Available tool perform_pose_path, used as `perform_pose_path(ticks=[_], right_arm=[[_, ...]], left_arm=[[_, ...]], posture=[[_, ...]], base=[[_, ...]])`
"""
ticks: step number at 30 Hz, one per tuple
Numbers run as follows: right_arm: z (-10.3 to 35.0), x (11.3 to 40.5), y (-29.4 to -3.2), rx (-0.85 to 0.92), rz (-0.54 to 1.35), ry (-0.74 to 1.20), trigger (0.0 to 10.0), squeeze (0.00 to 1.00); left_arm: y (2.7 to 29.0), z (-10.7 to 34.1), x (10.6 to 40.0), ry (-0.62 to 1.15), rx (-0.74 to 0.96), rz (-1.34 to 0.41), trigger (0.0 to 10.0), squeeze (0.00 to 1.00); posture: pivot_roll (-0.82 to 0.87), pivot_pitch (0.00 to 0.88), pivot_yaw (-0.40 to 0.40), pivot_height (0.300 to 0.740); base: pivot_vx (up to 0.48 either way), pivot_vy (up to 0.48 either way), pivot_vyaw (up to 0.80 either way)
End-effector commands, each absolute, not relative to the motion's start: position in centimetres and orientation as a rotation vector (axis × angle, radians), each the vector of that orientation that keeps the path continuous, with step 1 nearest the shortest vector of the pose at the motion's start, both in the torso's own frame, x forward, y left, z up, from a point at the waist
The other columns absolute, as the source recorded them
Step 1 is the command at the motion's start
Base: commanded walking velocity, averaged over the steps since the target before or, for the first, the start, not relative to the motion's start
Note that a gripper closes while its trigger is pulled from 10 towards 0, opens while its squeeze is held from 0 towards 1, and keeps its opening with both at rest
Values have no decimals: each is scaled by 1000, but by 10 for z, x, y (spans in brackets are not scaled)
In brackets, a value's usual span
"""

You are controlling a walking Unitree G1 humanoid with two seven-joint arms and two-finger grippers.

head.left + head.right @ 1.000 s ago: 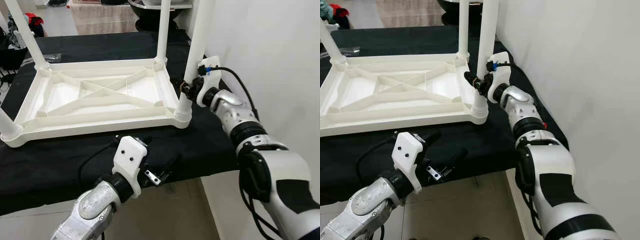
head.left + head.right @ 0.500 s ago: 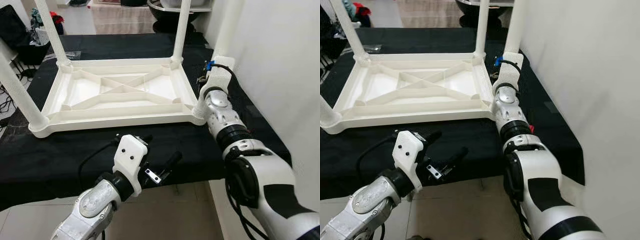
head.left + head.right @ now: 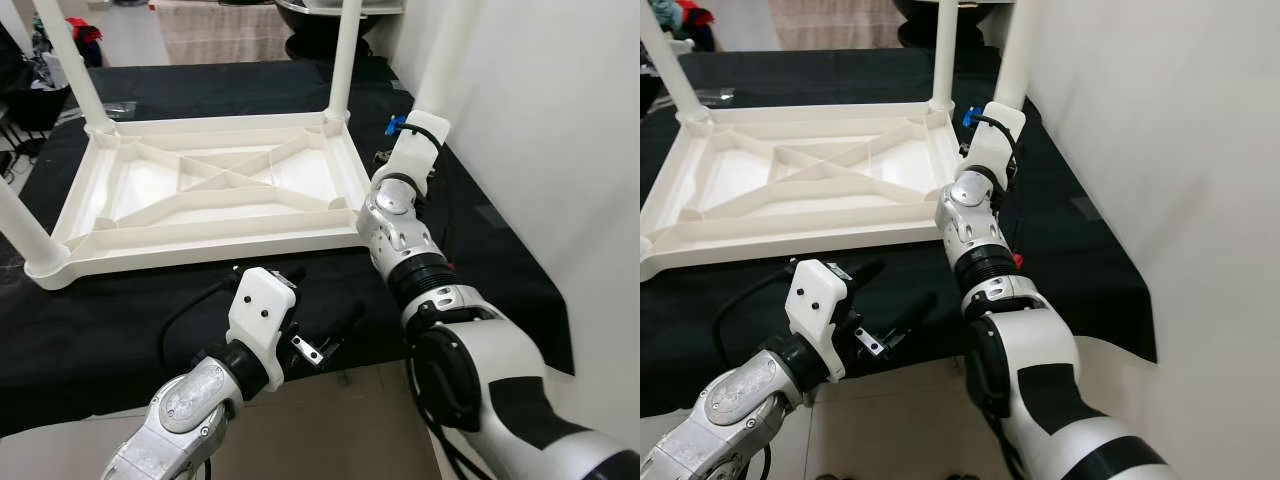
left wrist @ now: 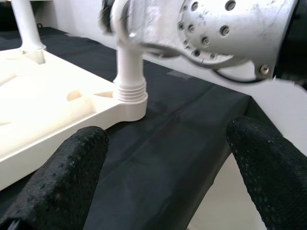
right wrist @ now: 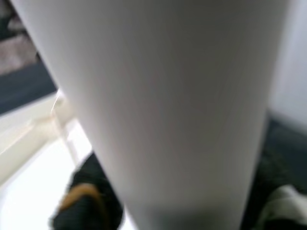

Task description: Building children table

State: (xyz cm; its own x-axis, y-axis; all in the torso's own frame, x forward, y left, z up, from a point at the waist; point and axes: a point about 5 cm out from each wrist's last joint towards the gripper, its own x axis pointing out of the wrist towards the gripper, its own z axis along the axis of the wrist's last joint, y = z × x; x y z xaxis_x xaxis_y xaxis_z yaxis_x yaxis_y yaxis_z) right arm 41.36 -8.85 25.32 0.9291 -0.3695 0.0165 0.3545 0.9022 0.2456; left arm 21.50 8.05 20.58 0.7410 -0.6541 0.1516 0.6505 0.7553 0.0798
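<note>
A white plastic children's table point(image 3: 215, 205) lies upside down on a black-covered surface point(image 3: 110, 320), its legs pointing up. The near right leg point(image 3: 1015, 50) stands in its corner socket point(image 4: 129, 93). My right arm point(image 3: 405, 225) reaches up to that leg just above the socket. In the right wrist view the leg passes between the fingers point(image 5: 84, 199) of my right gripper point(image 5: 182, 211), which is shut on it. My left gripper point(image 3: 322, 300) hovers open over the front edge of the surface, with nothing between its fingers point(image 4: 62, 182).
A white wall point(image 3: 560, 150) rises close along the right side. Tiled floor point(image 3: 340, 420) shows below the front edge. A dark round vessel point(image 3: 305, 15) and a beige cloth sit beyond the far end. Dark clutter stands at the far left.
The head view has swung, so the whole scene has shifted. My right forearm now runs straight up the picture to the leg instead of coming from the right. The left gripper looks the same.
</note>
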Motion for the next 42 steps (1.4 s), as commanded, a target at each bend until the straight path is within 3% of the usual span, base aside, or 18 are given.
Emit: perform_pose_path(ticks=[1,6,7,13,15,16,18,21,23,28,34,41,42], right_arm=[[243,413,-88,234,-331,-42,10000,1000],[246,411,-107,179,-340,-118,10000,1000],[248,411,-114,178,-317,-147,10000,0],[254,412,-134,127,-190,-255,10000,0],[254,414,-131,188,124,-246,10000,0],[254,414,-131,188,124,-246,10000,0],[255,410,-128,242,426,-246,10000,0],[253,407,-129,240,534,-237,10000,0],[251,401,-132,224,705,-211,10000,0],[249,399,-132,201,782,-194,10000,0],[249,390,-124,198,1155,-114,10000,0],[251,390,-121,185,1205,-98,10000,0],[250,391,-118,175,1199,-88,6392,0]], left_arm=[[80,201,214,-159,19,-716,10000,0],[79,200,214,-159,19,-717,10000,0],[78,200,214,-160,19,-718,10000,0],[78,200,214,-163,19,-719,10000,0],[78,200,215,-165,22,-721,10000,0],[78,200,215,-165,22,-721,10000,0],[78,201,215,-167,23,-722,10000,0],[78,200,215,-168,24,-722,10000,0],[78,201,216,-171,26,-724,10000,0],[77,201,216,-172,26,-725,10000,0],[78,202,216,-177,28,-723,10000,0],[77,202,215,-177,24,-724,10000,0],[76,202,214,-177,22,-724,10000,0]], posture=[[124,165,-73,740],[122,157,-74,740],[121,151,-73,740],[120,140,-72,740],[120,139,-72,740],[120,139,-72,740],[120,139,-72,740],[121,132,-70,740],[123,127,-68,740],[125,124,-71,740],[137,128,-79,740],[141,133,-82,740],[138,137,-84,740]], base=[[0,0,0],[0,0,0],[0,0,0],[0,0,0],[0,0,0],[0,0,0],[0,0,0],[0,0,0],[0,0,0],[0,0,0],[0,0,0],[0,0,0],[0,0,0]])
